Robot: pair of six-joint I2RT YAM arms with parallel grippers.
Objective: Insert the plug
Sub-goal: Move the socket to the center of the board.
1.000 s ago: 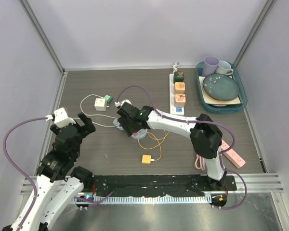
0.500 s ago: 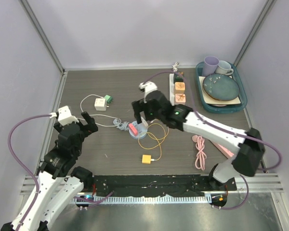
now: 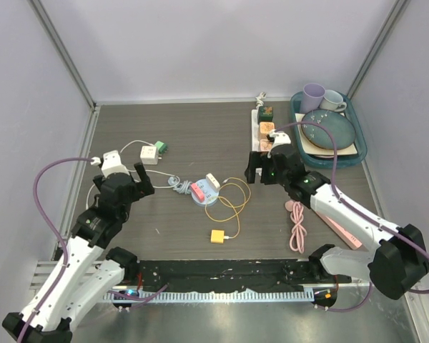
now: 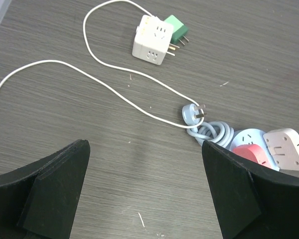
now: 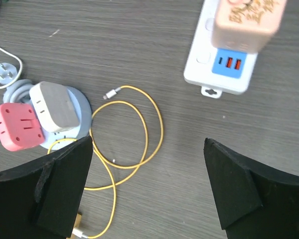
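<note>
Fingers on the left gripper are spread wide with nothing between them, and it's the same on the right gripper; the left one hangs over bare table just short of the grey plug, which lies loose at the end of the hub's coiled cord, not in any socket; the right one hovers over the yellow cable, between the hub and the strip; the beige plug sits face-up on the hub right beside the red plug and looks pushed in, which I'd guess is why the right jaws are clear of it; can't tell from above if it's fully seated; if grey is the one meant, the left arm looks lined up to grab it, prongs already pointing toward the hub.
</note>
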